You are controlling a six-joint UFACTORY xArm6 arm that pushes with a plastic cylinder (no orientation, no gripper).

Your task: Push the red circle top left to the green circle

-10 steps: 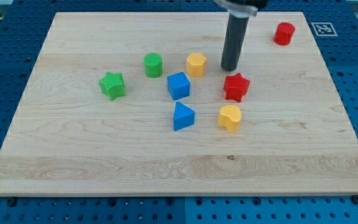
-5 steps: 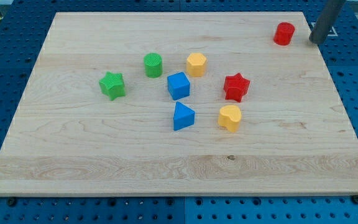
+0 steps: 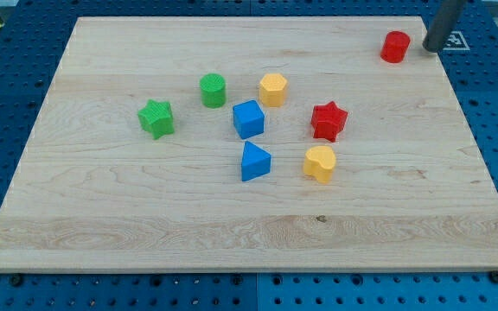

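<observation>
Wooden board [image 3: 102,225] on blue pegboard; the blocks still number eight. Red circle [image 3: 395,47] sits near the view's top right corner, well apart from the green circle [image 3: 213,90]. My tip [image 3: 431,48] stands just right of the red circle, apparently not touching; there are no jaws on this rod. I judge a steady leftward push is needed, running above the yellow hexagon [image 3: 272,89] so it stays clear.

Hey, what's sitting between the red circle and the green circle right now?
In the camera view, the yellow hexagon lies close to the line from the red circle to the green circle, just right of the green one. The rest is bare board.
</observation>
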